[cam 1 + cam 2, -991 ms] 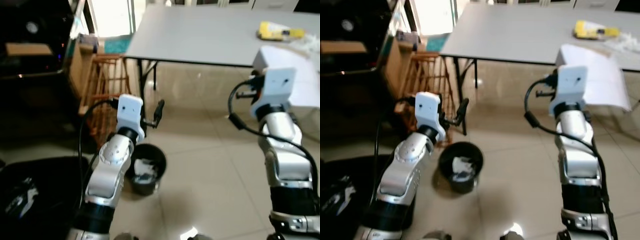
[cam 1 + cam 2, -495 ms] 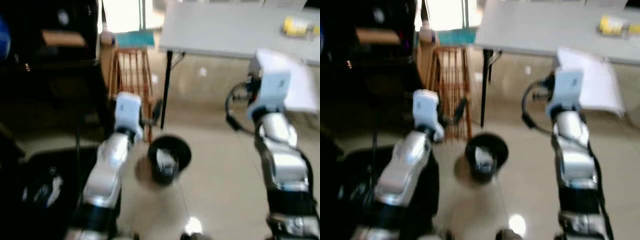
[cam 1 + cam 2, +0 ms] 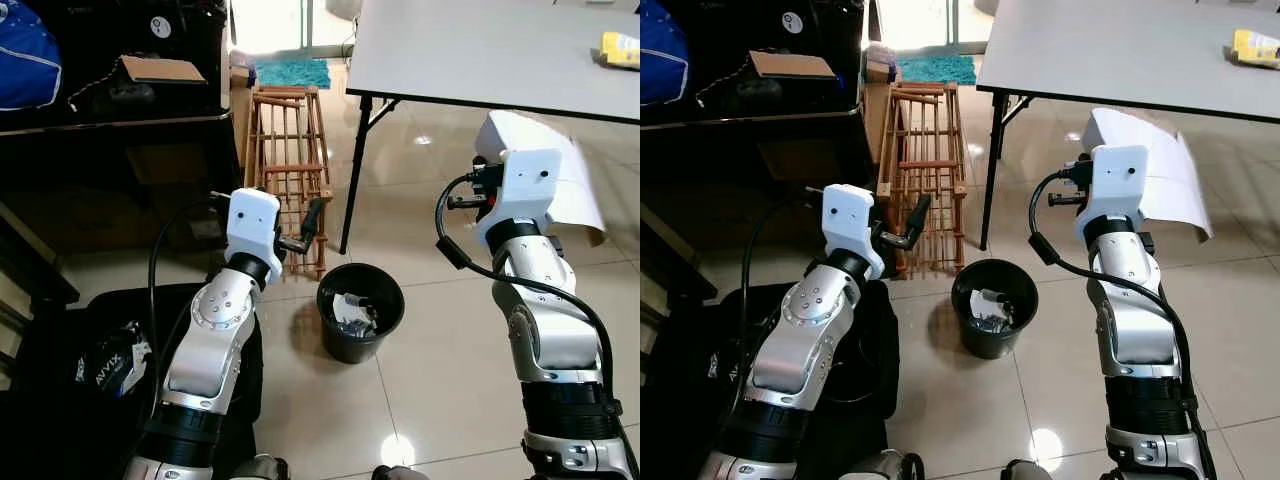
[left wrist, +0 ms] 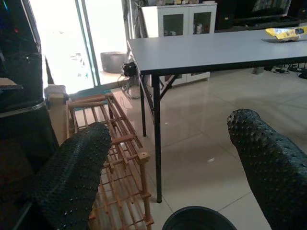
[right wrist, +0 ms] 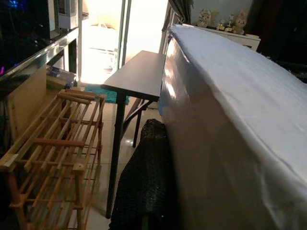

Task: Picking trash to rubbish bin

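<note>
Right gripper (image 3: 1145, 190) is pinching a white sheet of paper (image 3: 1165, 175), upper right of the right eye view. In the right wrist view one black finger (image 5: 146, 182) is lying flat against the paper's face (image 5: 230, 120), so the sheet is clamped between the fingers. The far finger is hidden behind it.

Bin (image 3: 994, 307) is sitting on the tile floor at frame centre, below the near edge of the grey table (image 3: 1110, 50) and just beside the wooden rack (image 3: 925, 170). Some trash is already lying inside it.

Key relation: the bin is lying down and to the left of the held paper, between the two arms and a bit nearer the left arm. The paper is hanging well above the rim and off to the right of it, not over the opening. Its long axis is running roughly up-down in the frame, and the sheet is looking wider than the bin mouth, so judging from this it likely needs to go in edge-first.

Left gripper (image 3: 308, 228) is hovering spread and empty, left of centre, just above and to the left of the bin; the left wrist view is showing both fingers (image 4: 76, 177) wide apart with the bin rim (image 4: 199, 218) at the bottom edge.

Next move, as a guess: right arm swinging leftward and down until the paper is over the opening.
</note>
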`<state>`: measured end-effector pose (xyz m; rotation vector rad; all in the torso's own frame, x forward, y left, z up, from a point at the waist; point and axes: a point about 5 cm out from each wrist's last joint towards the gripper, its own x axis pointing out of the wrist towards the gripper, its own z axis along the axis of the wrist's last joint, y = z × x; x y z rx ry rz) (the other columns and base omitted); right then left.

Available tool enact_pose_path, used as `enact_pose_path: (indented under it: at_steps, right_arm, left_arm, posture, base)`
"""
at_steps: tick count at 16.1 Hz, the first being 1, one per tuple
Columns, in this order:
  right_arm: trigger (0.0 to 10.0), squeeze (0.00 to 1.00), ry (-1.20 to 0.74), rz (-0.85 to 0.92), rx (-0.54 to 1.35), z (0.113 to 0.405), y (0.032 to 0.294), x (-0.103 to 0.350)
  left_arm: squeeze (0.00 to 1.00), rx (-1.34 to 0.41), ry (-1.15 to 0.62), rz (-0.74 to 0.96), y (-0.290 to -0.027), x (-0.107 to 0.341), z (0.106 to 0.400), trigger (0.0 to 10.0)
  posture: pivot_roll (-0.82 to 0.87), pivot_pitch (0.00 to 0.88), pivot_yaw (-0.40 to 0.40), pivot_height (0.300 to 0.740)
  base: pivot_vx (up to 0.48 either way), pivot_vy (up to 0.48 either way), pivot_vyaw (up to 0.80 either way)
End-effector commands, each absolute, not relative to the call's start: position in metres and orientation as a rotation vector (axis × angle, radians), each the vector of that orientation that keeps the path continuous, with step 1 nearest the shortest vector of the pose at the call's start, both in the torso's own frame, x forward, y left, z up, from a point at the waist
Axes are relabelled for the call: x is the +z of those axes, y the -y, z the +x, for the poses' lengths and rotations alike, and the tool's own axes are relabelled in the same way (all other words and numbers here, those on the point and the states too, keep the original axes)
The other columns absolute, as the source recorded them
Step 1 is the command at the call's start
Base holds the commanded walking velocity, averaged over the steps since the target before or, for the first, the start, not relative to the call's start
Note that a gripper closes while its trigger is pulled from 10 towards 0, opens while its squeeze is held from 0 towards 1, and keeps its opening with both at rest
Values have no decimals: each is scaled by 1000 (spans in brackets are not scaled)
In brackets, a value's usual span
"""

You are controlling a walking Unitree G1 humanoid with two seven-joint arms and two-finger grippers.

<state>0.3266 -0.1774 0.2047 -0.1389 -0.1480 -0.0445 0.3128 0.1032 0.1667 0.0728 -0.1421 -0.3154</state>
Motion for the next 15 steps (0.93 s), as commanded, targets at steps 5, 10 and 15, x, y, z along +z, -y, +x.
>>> enact_pose_path:
  at_steps: [5,10,15]
  right_arm:
    - [10000,0,146,-152,-48,325,177,205]
    - [10000,0,145,-144,-48,325,178,204]
    - [10000,0,137,-153,-40,324,177,202]
  left_arm:
    - [0,-323,161,77,-101,170,312,10000]
    - [0,-345,164,75,-99,170,312,10000]
    - [0,-360,157,74,-98,168,310,10000]
  posture:
    - [7,124,18,740]
    - [0,119,16,740]
    - [-3,120,14,740]
  base:
    - [0,0,80]
    - [0,0,0]
    - [317,0,0]
